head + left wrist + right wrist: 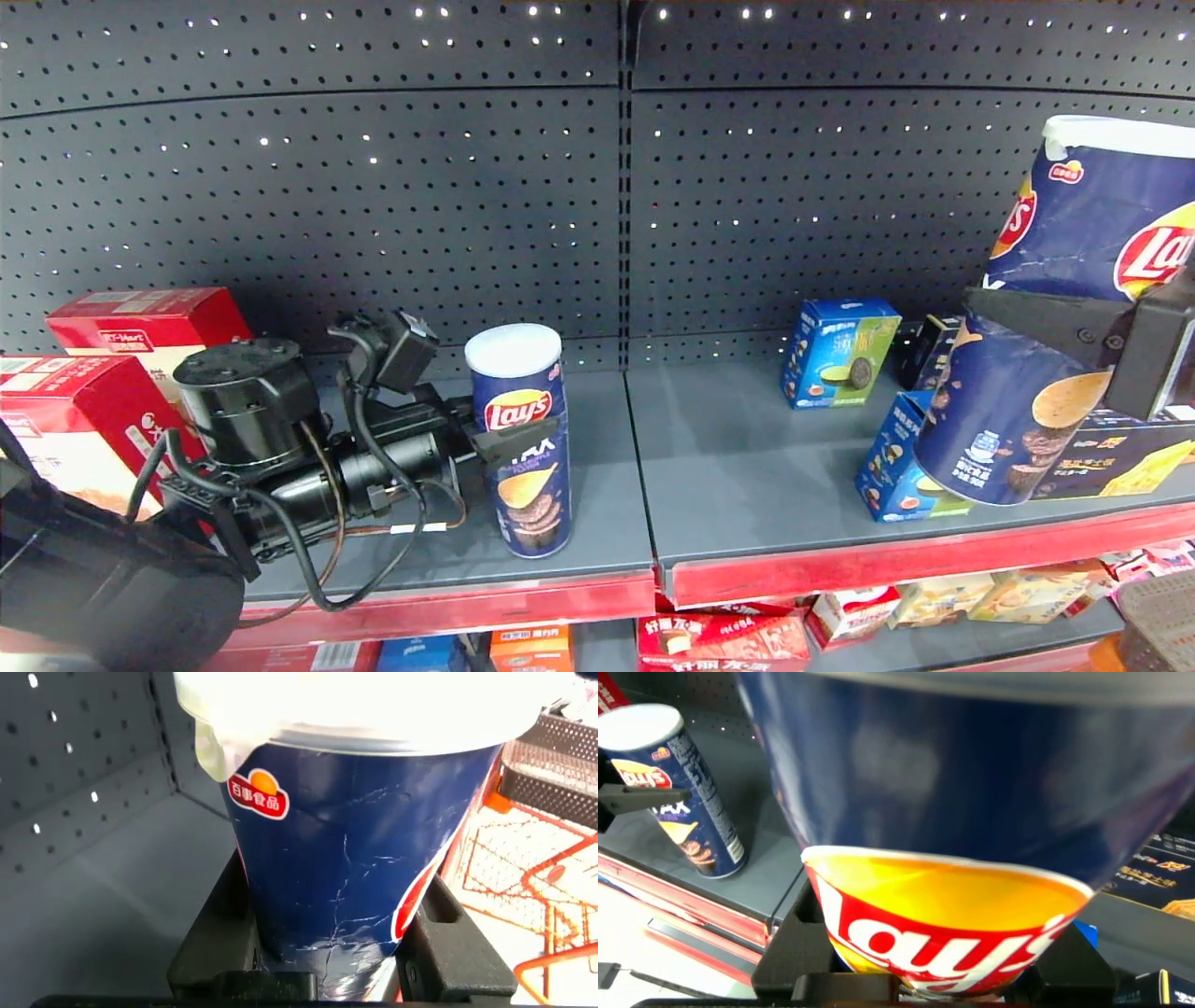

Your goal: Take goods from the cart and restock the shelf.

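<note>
left gripper (519, 437) clamps an upright chip can (515, 373) at mid-height, with the can's base on the grey shelf (747, 467). red boxes (140, 327) stand back on that gripper's wrist side. right gripper (1046, 327) is closed around a second chip can (1083, 215), tilted with its lid end up. blue biscuit boxes (837, 352) sit on the shelf just beyond its lower end.

One blue chip can (523, 485) with a white lid stands upright near the front edge of the gray shelf (738, 467), pinched by the left gripper (519, 437). A second blue chip can (1004, 411) hangs tilted above the shelf's right side, held by the right gripper (1050, 322).
</note>
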### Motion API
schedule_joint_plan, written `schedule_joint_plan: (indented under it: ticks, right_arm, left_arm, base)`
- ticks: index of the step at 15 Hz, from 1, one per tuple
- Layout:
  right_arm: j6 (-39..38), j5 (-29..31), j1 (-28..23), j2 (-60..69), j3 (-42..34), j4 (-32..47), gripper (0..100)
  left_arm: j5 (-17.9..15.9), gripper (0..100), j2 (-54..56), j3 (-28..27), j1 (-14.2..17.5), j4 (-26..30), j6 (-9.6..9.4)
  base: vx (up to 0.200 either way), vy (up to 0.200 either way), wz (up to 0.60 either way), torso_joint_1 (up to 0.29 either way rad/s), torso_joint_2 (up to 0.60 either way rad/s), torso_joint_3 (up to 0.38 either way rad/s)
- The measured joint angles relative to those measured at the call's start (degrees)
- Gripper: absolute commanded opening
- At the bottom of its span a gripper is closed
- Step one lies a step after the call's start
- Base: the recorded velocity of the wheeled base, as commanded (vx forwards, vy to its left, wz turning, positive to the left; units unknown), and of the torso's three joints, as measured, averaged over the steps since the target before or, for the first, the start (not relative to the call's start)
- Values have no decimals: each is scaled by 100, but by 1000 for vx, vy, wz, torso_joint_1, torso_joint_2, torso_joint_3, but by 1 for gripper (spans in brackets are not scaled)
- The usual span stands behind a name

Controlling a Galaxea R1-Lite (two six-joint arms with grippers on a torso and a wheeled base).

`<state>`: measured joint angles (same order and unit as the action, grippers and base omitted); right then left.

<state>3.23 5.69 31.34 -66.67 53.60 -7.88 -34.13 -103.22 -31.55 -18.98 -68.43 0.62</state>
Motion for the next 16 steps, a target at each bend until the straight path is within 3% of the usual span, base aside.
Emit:
schedule_joint_plan:
  ticks: [4,5,16]
  right_arm:
    - [0,-6,0,-15,4,0,0]
    - [0,-6,0,-15,4,0,0]
    - [-30,-9,0,-20,0,-2,0]
  left_arm:
    - [9,0,-80,82,18,-521,39]
    - [12,100,-102,93,18,-517,35]
    - [17,100,-128,168,30,-525,2]
  base:
    - [0,0,0,0,0,0]
    - [0,0,0,0,0,0]
    - [0,0,0,0,0,0]
